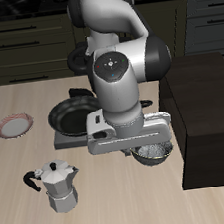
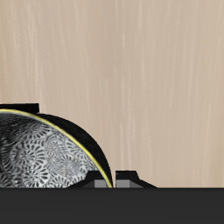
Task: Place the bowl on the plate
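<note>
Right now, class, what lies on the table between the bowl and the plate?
In the exterior view, the frying pan on its grey base sits between the bowl and the plate.

Bowl under gripper, nr stove; plate well apart.

Bowl under arm, plate far aside

Dark drawer cabinets stand behind the pale wooden table.
</note>
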### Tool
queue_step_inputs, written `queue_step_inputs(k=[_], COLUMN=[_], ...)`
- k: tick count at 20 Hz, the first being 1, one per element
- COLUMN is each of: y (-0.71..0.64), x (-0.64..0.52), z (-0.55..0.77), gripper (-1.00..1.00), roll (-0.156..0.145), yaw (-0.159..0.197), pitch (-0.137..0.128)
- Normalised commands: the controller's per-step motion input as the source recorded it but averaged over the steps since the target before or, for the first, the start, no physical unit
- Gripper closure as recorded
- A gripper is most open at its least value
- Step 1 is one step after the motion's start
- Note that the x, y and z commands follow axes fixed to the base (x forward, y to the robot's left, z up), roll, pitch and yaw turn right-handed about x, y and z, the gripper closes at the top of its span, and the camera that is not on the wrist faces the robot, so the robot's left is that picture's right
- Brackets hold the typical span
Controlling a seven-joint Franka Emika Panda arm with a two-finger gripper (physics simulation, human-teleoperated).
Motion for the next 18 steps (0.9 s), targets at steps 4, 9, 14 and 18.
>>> queue_step_inputs(k=[4, 9, 14, 18], y=[-0.03, -0.02, -0.05, -0.04], x=[-0.22, -0.23, -0.23, -0.23], z=[0.45, 0.34, 0.34, 0.24], gripper=[1.0, 1.0, 1.0, 1.0], roll=[0.003, 0.013, 0.008, -0.001], yaw=[0.042, 0.019, -0.009, -0.011], pitch=[-0.065, -0.031, -0.043, -0.018])
